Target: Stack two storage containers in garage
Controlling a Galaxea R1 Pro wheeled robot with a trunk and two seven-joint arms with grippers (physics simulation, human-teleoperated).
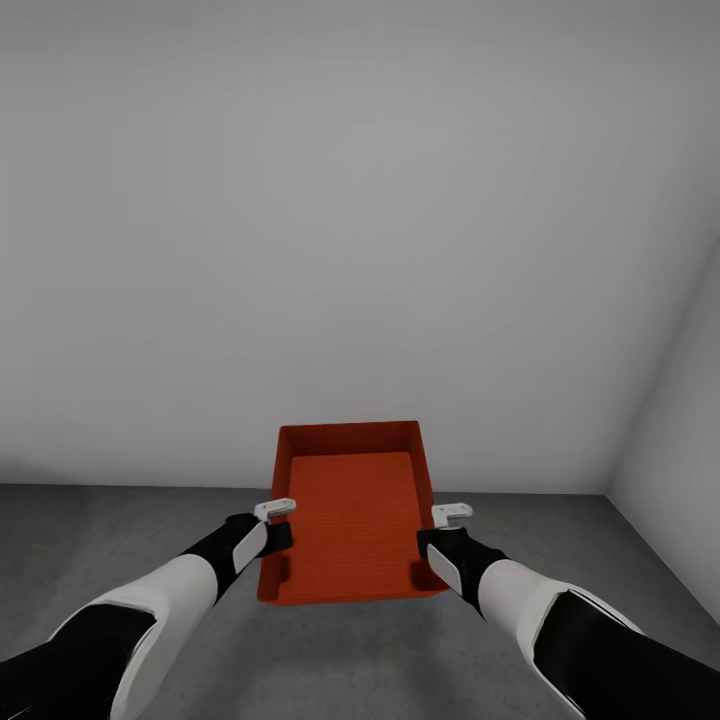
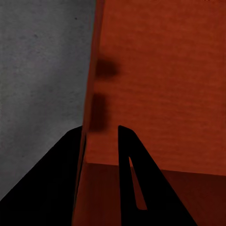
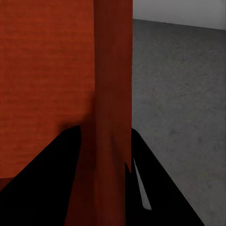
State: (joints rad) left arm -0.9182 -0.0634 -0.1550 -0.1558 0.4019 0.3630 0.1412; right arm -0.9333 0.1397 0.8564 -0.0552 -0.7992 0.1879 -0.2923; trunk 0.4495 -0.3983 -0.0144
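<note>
**Bin held over the garage floor**

While you face the white wall in the head view, the storage container (image 1: 352, 510) hangs between both arms above the grey concrete floor (image 1: 120, 530), the left gripper (image 1: 272, 524) and right gripper (image 1: 447, 529) each clamped on a side wall. In the left wrist view, the fingers (image 2: 129, 179) straddle the bin's wall. In the right wrist view, the wall is likewise pinched. Judging from these thin-edge grips, uneven lowering could twist the bin loose.
</note>
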